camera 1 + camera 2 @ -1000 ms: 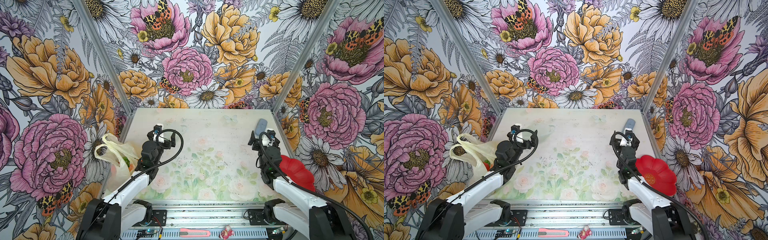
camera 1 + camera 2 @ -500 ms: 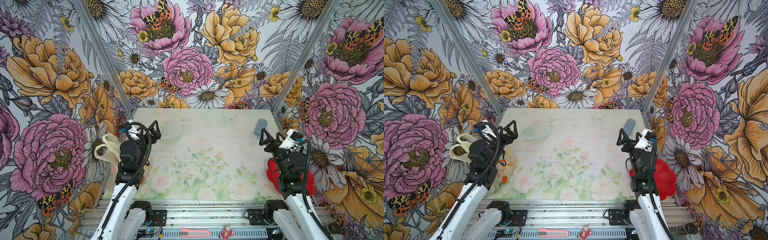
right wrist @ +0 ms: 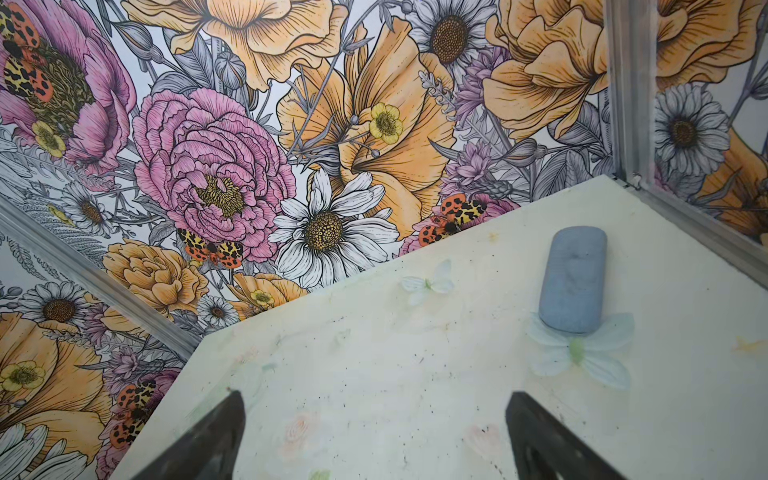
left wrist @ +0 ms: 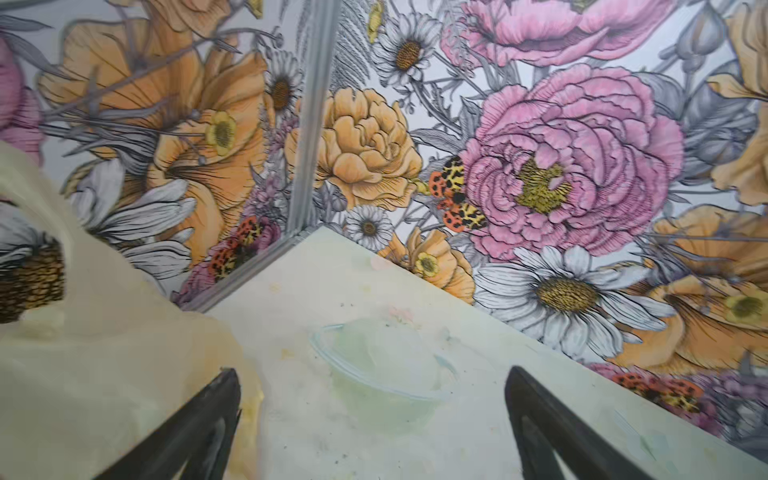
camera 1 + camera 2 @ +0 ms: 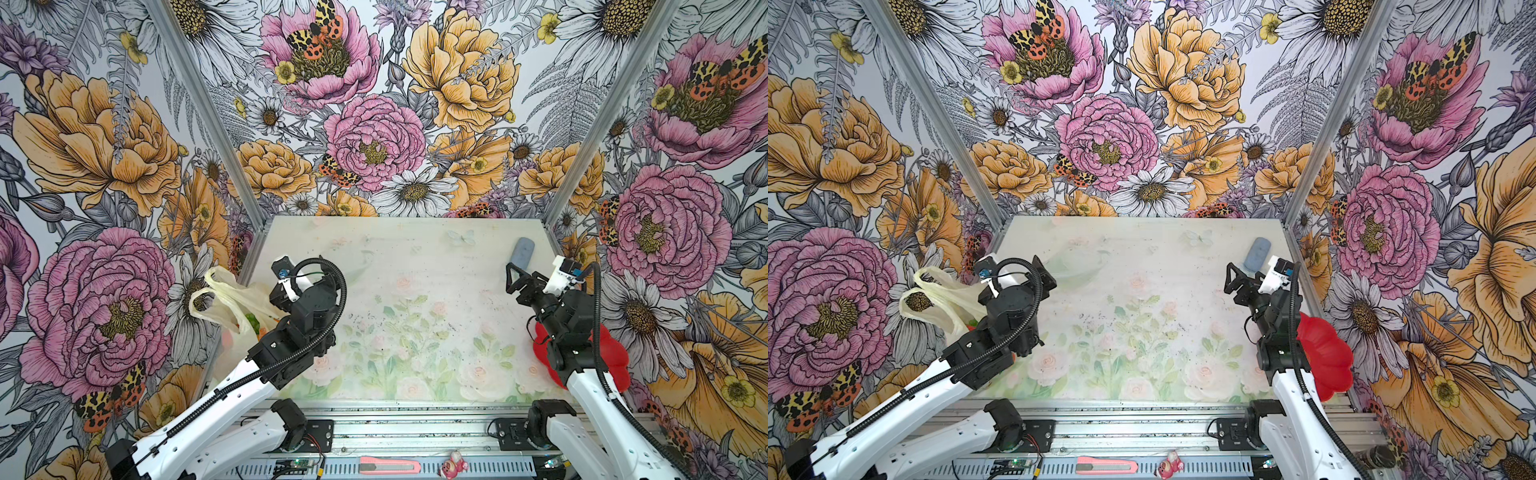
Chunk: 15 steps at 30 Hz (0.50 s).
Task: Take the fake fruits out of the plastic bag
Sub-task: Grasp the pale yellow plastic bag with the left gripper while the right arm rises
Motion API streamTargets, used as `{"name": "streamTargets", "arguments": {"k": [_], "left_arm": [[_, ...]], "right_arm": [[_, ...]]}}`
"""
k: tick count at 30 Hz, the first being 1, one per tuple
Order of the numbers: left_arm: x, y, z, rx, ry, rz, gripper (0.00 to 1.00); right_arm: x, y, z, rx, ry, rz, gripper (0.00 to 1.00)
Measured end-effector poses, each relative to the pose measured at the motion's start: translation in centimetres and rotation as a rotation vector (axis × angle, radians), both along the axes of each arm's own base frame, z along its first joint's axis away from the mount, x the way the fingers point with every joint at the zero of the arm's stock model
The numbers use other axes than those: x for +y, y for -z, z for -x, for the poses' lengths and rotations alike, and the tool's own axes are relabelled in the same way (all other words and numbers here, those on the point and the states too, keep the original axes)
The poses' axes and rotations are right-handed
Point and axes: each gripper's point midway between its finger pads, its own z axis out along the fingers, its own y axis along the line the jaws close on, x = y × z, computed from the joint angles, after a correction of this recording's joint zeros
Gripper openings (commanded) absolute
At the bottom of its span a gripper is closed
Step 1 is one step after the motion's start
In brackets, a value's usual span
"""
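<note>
One plastic bag [image 5: 232, 305], translucent cream-yellow, crinkled, two loop handles [image 5: 218, 273], slumps at the left edge of the surface [image 5: 415, 291]. Fake fruits [image 5: 252, 322] inside: green and orange bits visible, count unclear. Left claw [image 4: 372, 372] and right claw [image 3: 374, 395]: wide, empty.

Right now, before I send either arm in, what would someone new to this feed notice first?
Loud floral wallpaper on all three walls dominates. Against the left wall slumps the cream plastic bag, with green and orange fake fruits showing inside; a red flower-shaped plate sits by the right wall. The left gripper and right gripper hang open, empty.
</note>
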Motion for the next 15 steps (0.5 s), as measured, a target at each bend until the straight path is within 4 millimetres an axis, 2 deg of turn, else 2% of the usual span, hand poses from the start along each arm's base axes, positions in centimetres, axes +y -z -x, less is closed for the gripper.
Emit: {"name": "streamTargets", "arguments": {"k": [3,7,15], "left_arm": [[2.5,-0.7,1.6,-0.032,-0.148,-0.016,0.99],[4.7,-1.8,3.0,-0.06,-0.258,-0.018,0.99],[11.3,-4.3,6.5,-0.113,-0.532,0.011,0.99]], "right_arm": [[0.0,0.6,-0.3,0.019,-0.001,-0.001,0.98],[0.2,1.3,-0.5,0.043,-0.008,-0.009,0.97],[0.5,2.5,-0.9,0.086,-0.027,-0.024,0.96]]}}
